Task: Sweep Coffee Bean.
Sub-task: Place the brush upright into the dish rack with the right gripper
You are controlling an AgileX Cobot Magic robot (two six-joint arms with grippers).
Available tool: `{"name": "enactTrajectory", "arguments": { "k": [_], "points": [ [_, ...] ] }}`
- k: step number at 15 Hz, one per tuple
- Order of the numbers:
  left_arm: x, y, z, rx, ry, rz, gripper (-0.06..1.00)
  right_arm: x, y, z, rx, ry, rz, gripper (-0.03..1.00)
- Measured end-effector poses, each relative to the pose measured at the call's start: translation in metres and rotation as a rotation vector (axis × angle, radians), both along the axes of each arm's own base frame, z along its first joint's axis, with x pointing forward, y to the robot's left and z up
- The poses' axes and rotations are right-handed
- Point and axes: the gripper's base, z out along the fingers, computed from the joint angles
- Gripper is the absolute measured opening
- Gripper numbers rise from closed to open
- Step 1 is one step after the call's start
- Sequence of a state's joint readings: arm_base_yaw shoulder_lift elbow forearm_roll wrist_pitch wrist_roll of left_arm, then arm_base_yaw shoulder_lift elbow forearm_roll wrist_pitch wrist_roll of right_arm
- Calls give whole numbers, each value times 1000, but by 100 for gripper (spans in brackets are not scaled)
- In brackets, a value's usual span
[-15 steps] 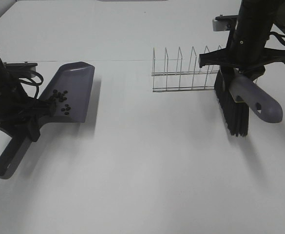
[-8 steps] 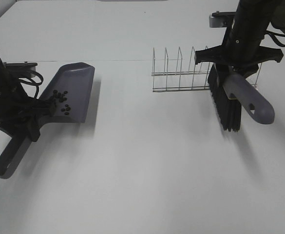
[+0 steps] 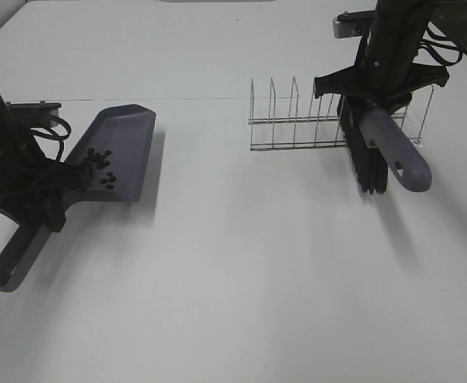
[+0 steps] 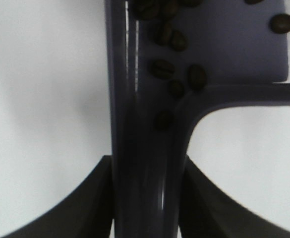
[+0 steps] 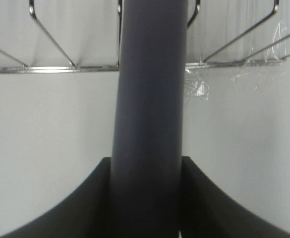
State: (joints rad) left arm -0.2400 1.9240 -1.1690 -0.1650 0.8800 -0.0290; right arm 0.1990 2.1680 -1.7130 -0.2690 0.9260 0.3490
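Observation:
The grey dustpan (image 3: 117,152) lies at the left of the table with several coffee beans (image 3: 99,159) in it. My left gripper (image 3: 45,191) is shut on the dustpan's handle (image 3: 13,259); the left wrist view shows the handle (image 4: 145,163) between the jaws and beans (image 4: 162,68) at the pan's back. My right gripper (image 3: 377,100) is shut on the grey brush handle (image 3: 397,152), with the black bristles (image 3: 369,163) hanging by the wire rack (image 3: 297,120). The right wrist view shows the handle (image 5: 149,109) between the jaws.
The wire dish rack stands at the back right, just behind the brush, and also shows in the right wrist view (image 5: 50,67). The white table (image 3: 241,279) stretches between the dustpan and the rack. A thin seam runs across the table behind the dustpan.
My right gripper has carried the brush back and to the left, up against the wire rack. The left gripper and dustpan have not moved.

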Motion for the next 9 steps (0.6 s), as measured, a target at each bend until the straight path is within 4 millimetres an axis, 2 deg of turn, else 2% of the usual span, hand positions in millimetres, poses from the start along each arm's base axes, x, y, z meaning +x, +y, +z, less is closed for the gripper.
{"name": "enactTrajectory", "arguments": {
  "k": [5, 9],
  "points": [
    [0, 0, 0, -5, 4, 4, 33, 17, -9, -17, 19, 7, -36, 36],
    [0, -1, 0, -6, 4, 5, 33, 25, -15, -11, 64, -48, -40, 36]
  ]
}}
